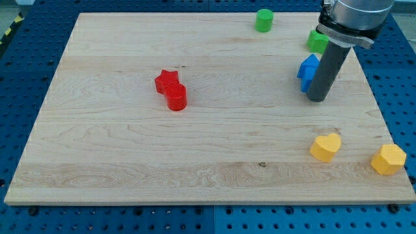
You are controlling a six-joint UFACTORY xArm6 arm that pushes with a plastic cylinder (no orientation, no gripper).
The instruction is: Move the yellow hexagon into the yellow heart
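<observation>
Nearest the view's bottom edge of the wooden worktop (130,175), in the bottom-right corner, sits the yellow hexagon (389,159), close to the right edge. Just to its left, apart from it with bare wood between, lies the yellow heart (325,147), slightly farther from the bottom edge.

Farther up, left of the middle, a red cylinder (177,97) touches a red star (166,80) that sits just behind it toward the view's top left.

On the right side, the arm comes in from the top-right corner and ends in a straight dark rod standing nearly upright. My tip (316,100) rests on the worktop well above the yellow heart and well apart from the yellow hexagon. This arm carries no pincer, so there is no open or closed state to tell. Just left of the rod, touching or nearly touching it, is a blue block (307,69) partly hidden by the rod, with a second, pointed blue block touching it from behind. Behind them, a green block (316,41) peeks out beside the arm's body, shape unclear.

Farthest off, near the top edge and right of centre, stands a green cylinder (264,20).

No writing or labels can be read on anything.
</observation>
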